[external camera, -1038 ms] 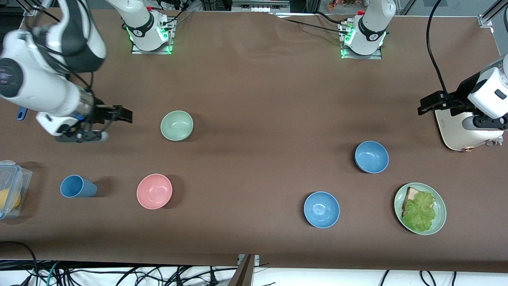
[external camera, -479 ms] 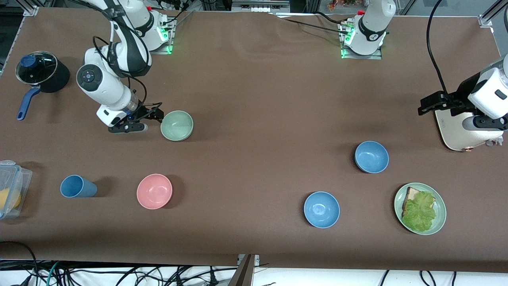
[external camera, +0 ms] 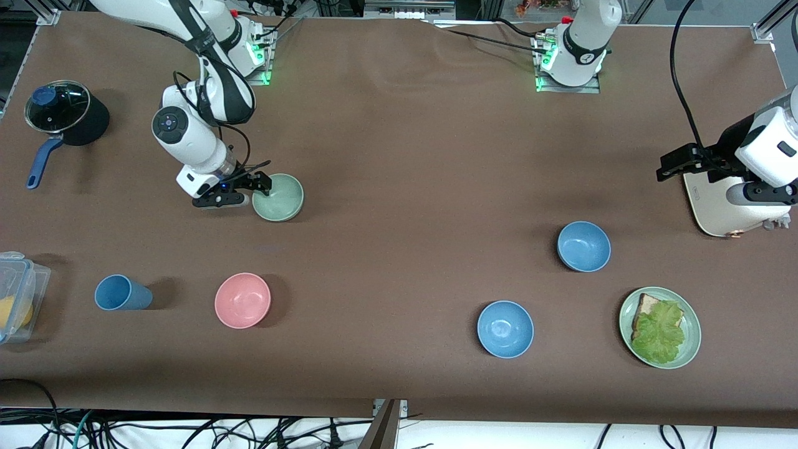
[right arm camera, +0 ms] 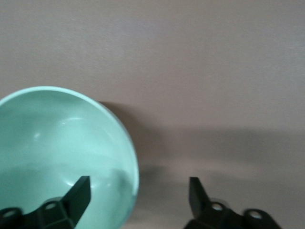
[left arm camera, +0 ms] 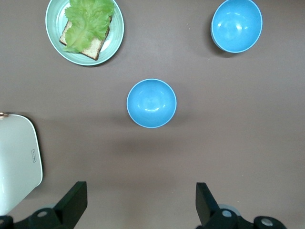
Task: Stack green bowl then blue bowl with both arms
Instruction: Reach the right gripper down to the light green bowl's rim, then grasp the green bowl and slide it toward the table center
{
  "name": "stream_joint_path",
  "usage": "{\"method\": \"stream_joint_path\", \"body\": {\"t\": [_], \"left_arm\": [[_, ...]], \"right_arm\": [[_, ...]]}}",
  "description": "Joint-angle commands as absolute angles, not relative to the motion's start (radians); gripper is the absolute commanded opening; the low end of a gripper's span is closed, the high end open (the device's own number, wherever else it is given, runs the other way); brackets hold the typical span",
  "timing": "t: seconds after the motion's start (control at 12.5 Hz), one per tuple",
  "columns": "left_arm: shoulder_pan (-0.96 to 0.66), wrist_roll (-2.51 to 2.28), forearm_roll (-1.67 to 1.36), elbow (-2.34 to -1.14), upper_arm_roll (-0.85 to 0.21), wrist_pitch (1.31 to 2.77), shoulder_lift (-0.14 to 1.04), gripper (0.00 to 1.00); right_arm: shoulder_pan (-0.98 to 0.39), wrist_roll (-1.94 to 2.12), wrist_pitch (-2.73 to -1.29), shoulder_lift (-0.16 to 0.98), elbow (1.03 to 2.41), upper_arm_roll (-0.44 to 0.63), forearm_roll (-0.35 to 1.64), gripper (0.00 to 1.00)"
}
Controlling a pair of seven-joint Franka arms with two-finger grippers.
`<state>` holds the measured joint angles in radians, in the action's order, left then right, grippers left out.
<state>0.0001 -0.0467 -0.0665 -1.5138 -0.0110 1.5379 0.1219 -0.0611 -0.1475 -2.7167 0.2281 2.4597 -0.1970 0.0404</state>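
Observation:
The green bowl (external camera: pixel 278 197) sits upright on the brown table in front of the right arm's base. My right gripper (external camera: pixel 260 186) is open at the bowl's rim on the side toward the right arm's end of the table. In the right wrist view the green bowl (right arm camera: pixel 57 143) fills one side, and the right gripper (right arm camera: pixel 138 183) has one finger over the bowl's inside and the other outside it, with the rim between them. The blue bowl (external camera: pixel 583 246) sits toward the left arm's end and also shows in the left wrist view (left arm camera: pixel 151 103). My left gripper (external camera: pixel 666 169) waits open and empty in the air (left arm camera: pixel 141 188).
A brighter sky-blue bowl (external camera: pixel 505 328), a pink bowl (external camera: pixel 242 300) and a blue cup (external camera: pixel 122 292) stand nearer the front camera. A green plate with bread and lettuce (external camera: pixel 659 327), a white appliance (external camera: pixel 726 206), a black pot (external camera: pixel 62 115) and a plastic box (external camera: pixel 17 296) sit near the table's ends.
My right arm has swung in from the right arm's end of the table, and its gripper has reached the green bowl's rim. The left arm has not moved.

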Motion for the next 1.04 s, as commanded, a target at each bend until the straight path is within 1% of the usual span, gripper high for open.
{"method": "stream_joint_path", "body": {"t": [0.0,0.08,0.16,0.24,0.32,0.4,0.48,0.56,0.72,0.8,0.88,0.96], "left_arm": [[0.003,-0.046,-0.069,-1.480,-0.012,1.517,0.135,1.00],[0.005,-0.046,-0.069,-1.480,-0.012,1.517,0.135,1.00],[0.005,-0.046,-0.069,-1.480,-0.012,1.517,0.135,1.00],[0.005,-0.048,-0.069,-1.480,-0.012,1.517,0.135,1.00],[0.005,-0.048,-0.069,-1.480,-0.012,1.517,0.135,1.00],[0.005,-0.046,-0.069,-1.480,-0.012,1.517,0.135,1.00],[0.005,-0.046,-0.069,-1.480,-0.014,1.517,0.135,1.00],[0.005,-0.046,-0.069,-1.480,-0.012,1.517,0.135,1.00],[0.005,-0.046,-0.069,-1.480,-0.012,1.517,0.135,1.00],[0.005,-0.046,-0.069,-1.480,-0.012,1.517,0.135,1.00],[0.005,-0.046,-0.069,-1.480,-0.012,1.517,0.135,1.00],[0.003,-0.046,-0.069,-1.480,-0.012,1.517,0.135,1.00]], "right_arm": [[-0.074,-0.170,-2.787,0.268,2.464,-0.204,0.054,0.47],[-0.074,-0.170,-2.804,0.282,2.465,-0.204,0.054,0.26],[-0.074,-0.172,-2.807,0.288,2.464,-0.204,0.054,0.08],[-0.072,-0.175,-2.806,0.288,2.462,-0.204,0.054,0.00],[-0.072,-0.189,-2.794,0.282,2.447,-0.204,0.054,0.00],[-0.072,-0.205,-2.746,0.272,2.425,-0.206,0.052,0.00],[-0.072,-0.209,-2.664,0.256,2.380,-0.207,0.054,0.00],[-0.072,-0.224,-2.555,0.250,2.315,-0.210,0.054,0.00],[-0.075,-0.262,-2.340,0.255,2.144,-0.218,0.054,0.00],[-0.083,-0.299,-2.260,0.270,2.056,-0.245,0.057,0.00],[-0.097,-0.354,-2.219,0.290,1.990,-0.264,0.066,0.00],[-0.133,-0.426,-2.214,0.316,1.947,-0.271,0.067,0.00]]}}
